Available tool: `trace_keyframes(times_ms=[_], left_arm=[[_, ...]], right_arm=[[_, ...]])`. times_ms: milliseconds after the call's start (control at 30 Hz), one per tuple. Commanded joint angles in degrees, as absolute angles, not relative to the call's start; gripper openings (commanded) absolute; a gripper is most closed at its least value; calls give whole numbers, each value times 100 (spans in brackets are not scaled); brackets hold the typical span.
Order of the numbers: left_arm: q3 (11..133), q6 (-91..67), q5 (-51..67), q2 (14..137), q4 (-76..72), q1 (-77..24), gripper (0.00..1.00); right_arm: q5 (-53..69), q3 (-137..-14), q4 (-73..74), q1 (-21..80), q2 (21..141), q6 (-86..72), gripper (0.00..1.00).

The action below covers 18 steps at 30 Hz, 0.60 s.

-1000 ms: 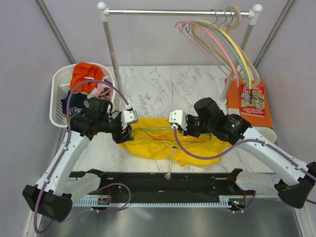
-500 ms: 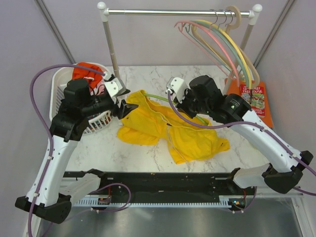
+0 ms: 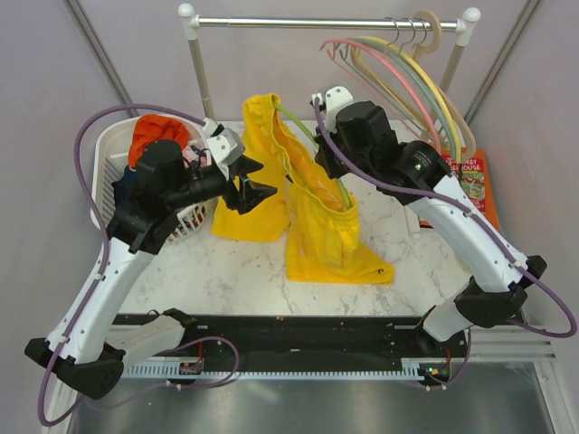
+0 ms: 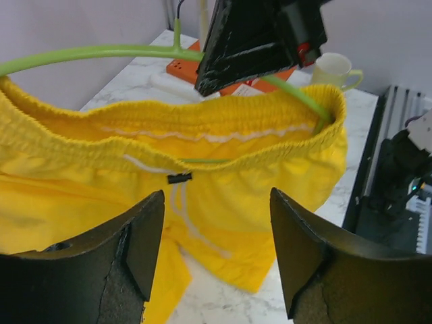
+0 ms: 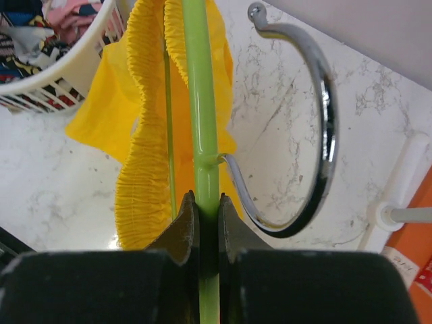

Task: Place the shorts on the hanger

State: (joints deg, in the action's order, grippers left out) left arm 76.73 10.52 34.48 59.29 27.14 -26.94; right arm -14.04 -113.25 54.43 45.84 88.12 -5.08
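The yellow shorts (image 3: 318,221) hang by their waistband on the light green hanger (image 3: 295,127), with the leg ends resting on the marble table. My right gripper (image 3: 320,165) is shut on the hanger's top bar (image 5: 201,121) just below its metal hook (image 5: 325,101), holding it up tilted. The gathered waistband (image 5: 145,169) runs beside the bar. My left gripper (image 3: 254,186) is open and empty, just left of the shorts and not touching them. In the left wrist view my left gripper (image 4: 216,196) faces the shorts (image 4: 223,209), with the hanger (image 4: 101,52) arching over the waistband.
A white laundry basket (image 3: 107,154) of orange-red and patterned clothes stands at the left. A clothes rail (image 3: 317,23) at the back carries several hangers (image 3: 407,68). An orange book (image 3: 461,185) lies at the right, and a mug (image 4: 334,67) stands in front of it.
Both arms rose and moved back. The hanger and shorts went from low over the table to higher up and tilted. My left gripper came off the shorts and now stands open.
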Motion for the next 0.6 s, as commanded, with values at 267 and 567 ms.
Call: trace_keyframes(times_ms=[267,567], left_arm=[[7946,-2793,3147,6706,1477,-3129,63],[7954,-2962,2331,6935,1555,-3585,55]], right_arm=[[-2267,-12260,4351,4588,9535,-3067,0],[-2303,-12366,4149,4702,9650,-3533,0]])
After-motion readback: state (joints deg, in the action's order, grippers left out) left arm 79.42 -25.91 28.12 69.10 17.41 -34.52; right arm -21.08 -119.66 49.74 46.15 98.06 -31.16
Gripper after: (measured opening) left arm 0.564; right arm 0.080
